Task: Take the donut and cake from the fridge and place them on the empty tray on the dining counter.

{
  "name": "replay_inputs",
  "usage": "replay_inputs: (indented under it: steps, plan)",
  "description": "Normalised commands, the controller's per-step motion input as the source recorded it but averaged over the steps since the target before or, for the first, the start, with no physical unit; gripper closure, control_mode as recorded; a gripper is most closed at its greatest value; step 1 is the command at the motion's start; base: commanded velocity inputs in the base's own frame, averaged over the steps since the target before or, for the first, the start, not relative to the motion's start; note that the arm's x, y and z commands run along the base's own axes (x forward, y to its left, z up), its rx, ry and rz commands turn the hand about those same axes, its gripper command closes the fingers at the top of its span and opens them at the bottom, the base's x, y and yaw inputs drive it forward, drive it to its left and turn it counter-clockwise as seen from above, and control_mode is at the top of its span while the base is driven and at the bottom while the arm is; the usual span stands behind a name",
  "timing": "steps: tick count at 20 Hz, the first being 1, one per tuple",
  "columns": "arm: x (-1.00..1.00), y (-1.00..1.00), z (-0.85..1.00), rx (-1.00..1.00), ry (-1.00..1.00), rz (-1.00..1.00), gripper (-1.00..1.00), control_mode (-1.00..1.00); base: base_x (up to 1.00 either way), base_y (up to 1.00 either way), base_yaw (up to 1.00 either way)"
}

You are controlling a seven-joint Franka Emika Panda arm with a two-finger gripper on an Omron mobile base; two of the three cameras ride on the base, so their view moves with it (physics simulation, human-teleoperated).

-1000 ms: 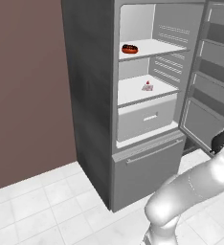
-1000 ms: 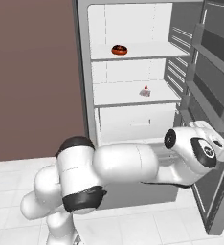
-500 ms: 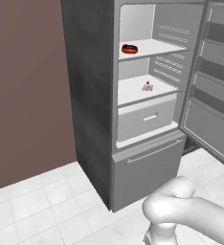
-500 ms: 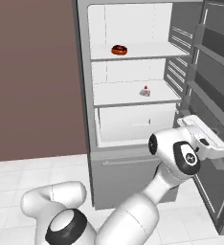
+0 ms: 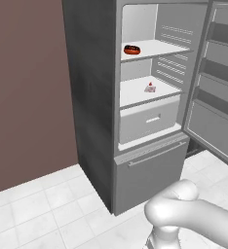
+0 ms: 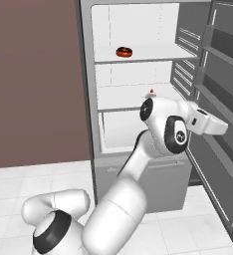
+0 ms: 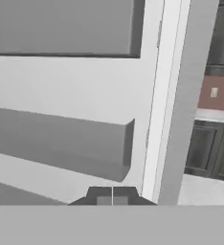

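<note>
Fridge (image 5: 91,97) door open. Donut (image 5: 132,49) on upper shelf, cake (image 5: 150,87) on shelf below at its 5 o'clock. Pincer (image 7: 112,200) clenched, empty, by the door's inner shelves.

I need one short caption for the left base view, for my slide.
Open fridge with the donut on the upper shelf and the cake on the shelf below; white arm at bottom.

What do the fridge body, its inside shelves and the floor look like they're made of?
The fridge body looks like brushed metal, probably steel: silver-grey with a faint vertical grain. The shelves look like matte white plastic, though coated glass cannot be ruled out. The floor looks like glossy white ceramic tile: square slabs with thin grey joints.
</note>
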Motion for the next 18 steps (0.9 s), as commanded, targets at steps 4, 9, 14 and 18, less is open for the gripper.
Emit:
replay_inputs:
  steps: [4, 9, 14, 18]
  plan:
    - [-0.11, 0.61, 0.63, 0.31, 0.39, 0.16, 1.0, -1.0, 0.0, 0.0, 0.0]
    - [-0.22, 0.87, -0.07, 0.22, 0.13, 0.21, 1.0, -1.0, 0.0, 0.0, 0.0]
    - [-0.29, 0.83, -0.02, 0.09, 0.0, 0.13, 1.0, -1.0, 0.0, 0.0, 0.0]
    - [-0.24, 0.85, -0.17, -0.01, -0.05, 0.1, 1.0, -1.0, 0.0, 0.0, 0.0]
